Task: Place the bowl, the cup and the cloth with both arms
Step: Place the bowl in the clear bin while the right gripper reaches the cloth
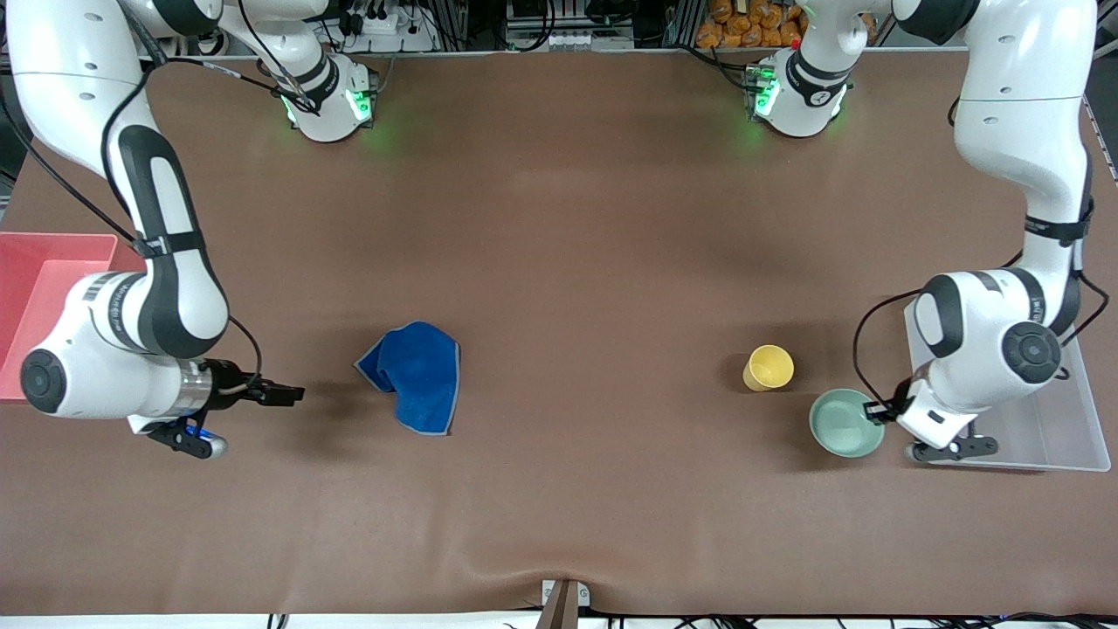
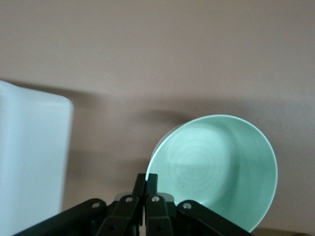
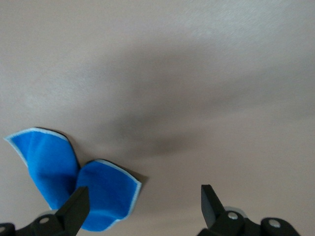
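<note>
The mint green bowl [image 1: 845,424] is at the left arm's end of the table, beside the clear tray. My left gripper [image 1: 873,411] is shut on the bowl's rim on the tray side; the left wrist view shows the fingers [image 2: 146,182] pinching the rim of the bowl [image 2: 221,167]. The yellow cup [image 1: 769,368] stands upright beside the bowl, a little farther from the front camera. The blue cloth [image 1: 417,374] lies crumpled toward the right arm's end. My right gripper [image 1: 293,395] is open and empty, well above the table to one side of the cloth, which also shows in the right wrist view [image 3: 74,182].
A pink bin [image 1: 35,288] stands at the right arm's end of the table. A clear tray [image 1: 1048,428] lies at the left arm's end, under the left arm; it also shows in the left wrist view [image 2: 29,162].
</note>
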You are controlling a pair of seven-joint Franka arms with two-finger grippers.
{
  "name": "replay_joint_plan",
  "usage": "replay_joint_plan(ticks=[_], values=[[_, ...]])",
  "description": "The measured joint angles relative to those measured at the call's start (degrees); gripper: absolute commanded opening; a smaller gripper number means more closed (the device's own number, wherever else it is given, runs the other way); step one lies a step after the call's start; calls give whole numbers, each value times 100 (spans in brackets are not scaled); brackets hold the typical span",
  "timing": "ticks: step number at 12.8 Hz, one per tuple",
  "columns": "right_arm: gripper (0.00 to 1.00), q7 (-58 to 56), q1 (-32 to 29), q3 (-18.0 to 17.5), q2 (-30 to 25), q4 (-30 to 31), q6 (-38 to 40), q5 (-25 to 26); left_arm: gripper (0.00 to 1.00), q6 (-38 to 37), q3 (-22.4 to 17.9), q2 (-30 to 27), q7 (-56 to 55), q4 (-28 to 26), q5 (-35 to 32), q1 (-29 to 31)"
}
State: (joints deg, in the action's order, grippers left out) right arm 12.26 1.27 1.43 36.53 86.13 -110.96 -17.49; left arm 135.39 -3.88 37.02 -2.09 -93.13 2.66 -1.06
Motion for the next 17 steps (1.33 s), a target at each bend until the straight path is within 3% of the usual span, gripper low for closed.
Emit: replay_joint_plan(ticks=[3, 7, 10, 13, 17], values=[[100, 100, 63, 0, 191, 4, -146, -572, 0, -979, -40, -262, 0, 580, 0, 230], [100, 680, 162, -2, 285, 3, -354, -676, 0, -1880, -194, -664, 991, 1051, 475, 762], [100, 1430, 370, -5, 295, 3, -609, -689, 0, -1997, -608, -640, 2449, 992, 809, 1287], [100, 1893, 485, -4, 349, 9, -790, -695, 0, -2020, -657, -463, 3105, 739, 878, 1640], [100, 2606, 577, -9, 505, 29, -1162, -856, 0, -1827, -654, -370, 3527, 279, 1174, 1677]])
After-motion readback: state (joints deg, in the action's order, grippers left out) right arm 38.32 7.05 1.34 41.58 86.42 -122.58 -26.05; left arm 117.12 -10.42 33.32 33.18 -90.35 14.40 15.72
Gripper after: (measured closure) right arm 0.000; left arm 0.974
